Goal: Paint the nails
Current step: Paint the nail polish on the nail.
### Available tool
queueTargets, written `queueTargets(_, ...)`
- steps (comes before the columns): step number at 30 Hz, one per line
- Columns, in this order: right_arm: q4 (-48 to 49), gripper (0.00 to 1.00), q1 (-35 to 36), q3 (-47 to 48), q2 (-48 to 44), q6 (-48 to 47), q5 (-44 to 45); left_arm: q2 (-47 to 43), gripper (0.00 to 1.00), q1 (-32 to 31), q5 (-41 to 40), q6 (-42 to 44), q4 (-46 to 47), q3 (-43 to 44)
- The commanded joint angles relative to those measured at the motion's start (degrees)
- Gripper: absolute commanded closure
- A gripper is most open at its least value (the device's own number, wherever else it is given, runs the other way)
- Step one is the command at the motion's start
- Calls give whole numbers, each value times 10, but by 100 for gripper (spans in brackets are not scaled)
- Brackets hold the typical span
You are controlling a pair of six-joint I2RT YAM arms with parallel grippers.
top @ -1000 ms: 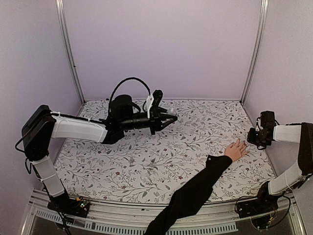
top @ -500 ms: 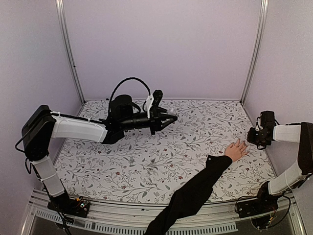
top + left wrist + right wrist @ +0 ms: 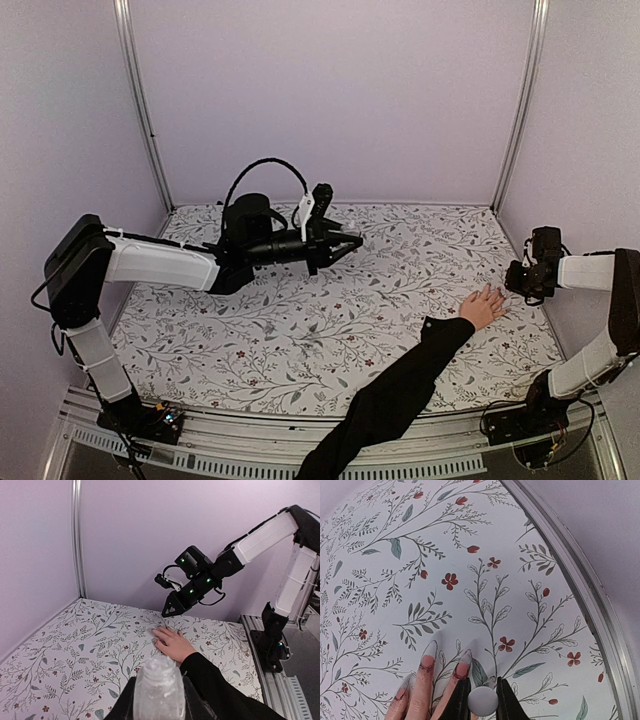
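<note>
3 long pale nails (image 3: pixel 429 647) are showing in the R wrist view, tips pointing toward the table's far-right edge, long axis running along the fingers. The hand (image 3: pixel 483 306) is lying palm-down, fingers spread, on the floral table (image 3: pixel 300 330), right side. R gripper (image 3: pixel 511 283) is clenching a small white round piece (image 3: pixel 482 698) just beside a fingertip. L gripper (image 3: pixel 345 243) is gripping a pale bottle (image 3: pixel 159 690), well apart.

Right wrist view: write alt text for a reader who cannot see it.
The right gripper, jaws shut on a small round white piece, hangs at the bottom edge beside three fingertips with long nails lying on a floral cloth. A metal rail runs along the right.
</note>
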Motion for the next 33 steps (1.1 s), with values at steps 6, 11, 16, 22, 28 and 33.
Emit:
queueTargets(6,17,100,-2,-4,10,6,4,9,100,7,-2,-1,25,6)
queueTargets(11,18,100,-2,-4,13,7,4,10,100,7,-1,0,25,6)
queueTargets(16,20,100,-2,-4,15,8,3,10,100,7,-2,-1,25,6)
queueTargets(22,21,100,-2,-4,18,9,5,10,100,8,-2,0,23,7)
queueTargets(28,20,100,-2,-4,16,8,9,10,100,8,-1,-1,23,7)
queueTargets(33,22,100,-2,-3,17,9,10,9,100,7,-1,-1,23,7)
